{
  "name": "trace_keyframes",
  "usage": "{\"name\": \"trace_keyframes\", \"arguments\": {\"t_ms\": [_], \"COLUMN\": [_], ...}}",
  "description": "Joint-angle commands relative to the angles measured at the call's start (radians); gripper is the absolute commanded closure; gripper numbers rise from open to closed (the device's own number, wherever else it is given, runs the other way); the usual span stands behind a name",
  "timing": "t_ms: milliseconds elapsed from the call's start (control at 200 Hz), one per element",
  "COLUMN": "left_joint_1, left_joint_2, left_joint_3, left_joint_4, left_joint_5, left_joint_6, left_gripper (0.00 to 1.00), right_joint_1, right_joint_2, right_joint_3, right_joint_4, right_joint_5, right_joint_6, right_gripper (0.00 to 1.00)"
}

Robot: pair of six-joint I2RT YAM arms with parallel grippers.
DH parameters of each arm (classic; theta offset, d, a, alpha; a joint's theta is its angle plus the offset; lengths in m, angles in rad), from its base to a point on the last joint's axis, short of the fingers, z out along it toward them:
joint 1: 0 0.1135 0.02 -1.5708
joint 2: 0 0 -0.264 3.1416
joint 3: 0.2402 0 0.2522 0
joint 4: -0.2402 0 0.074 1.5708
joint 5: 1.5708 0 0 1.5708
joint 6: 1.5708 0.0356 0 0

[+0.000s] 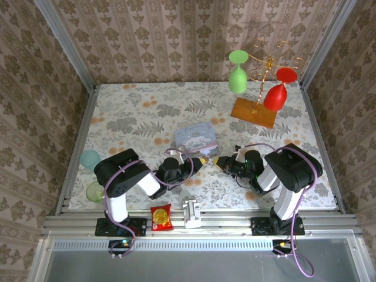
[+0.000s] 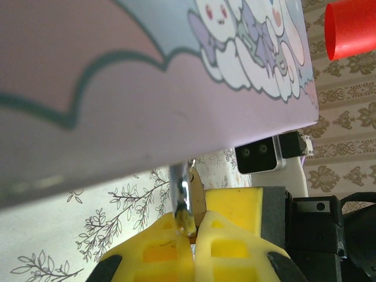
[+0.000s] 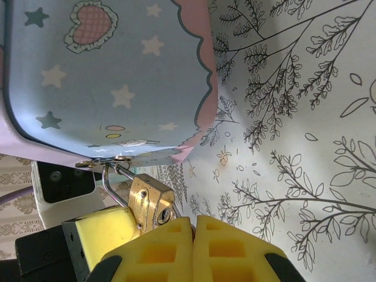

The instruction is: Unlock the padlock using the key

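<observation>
The brass padlock (image 3: 148, 202) hangs by its silver shackle (image 3: 111, 188) from the hasp of the pale blue cartoon tin (image 1: 195, 140) (image 3: 106, 76). Its keyhole faces the right wrist camera. My left gripper (image 2: 192, 232) (image 1: 201, 160) is shut beside the padlock (image 2: 191, 202) just under the tin's edge. My right gripper (image 3: 194, 222) (image 1: 218, 162) is shut right beside the keyhole. A thin silvery sliver, the key (image 3: 176, 210), pokes out of its fingertips along the lock's edge; most of the key is hidden. The two grippers meet tip to tip in front of the tin.
A gold rack on a wooden base (image 1: 254, 111) holds a green glass (image 1: 237, 76) and a red glass (image 1: 276, 94) at the back right. Two pale cups (image 1: 89, 158) (image 1: 94, 191) stand at the left edge. A red packet (image 1: 161, 217) and a white block (image 1: 192, 212) lie near the front rail.
</observation>
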Motion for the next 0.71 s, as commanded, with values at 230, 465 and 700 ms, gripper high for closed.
{"name": "trace_keyframes", "arguments": {"t_ms": [230, 465, 700], "left_joint_1": [0.008, 0.007, 0.002], "left_joint_2": [0.009, 0.013, -0.001], "left_joint_3": [-0.009, 0.000, 0.005], "left_joint_4": [-0.030, -0.034, -0.053], "left_joint_5": [0.028, 0.032, 0.021], "left_joint_6": [-0.072, -0.068, -0.065], "left_gripper": [1.00, 1.00, 1.00], "right_joint_1": [-0.003, -0.002, -0.003], "right_joint_2": [-0.035, -0.039, -0.032], "right_joint_3": [0.011, -0.005, 0.008], "right_joint_4": [0.035, 0.036, 0.035], "right_joint_5": [-0.049, -0.052, -0.075], "right_joint_6": [-0.002, -0.013, -0.017], "right_gripper": [1.00, 1.00, 1.00]}}
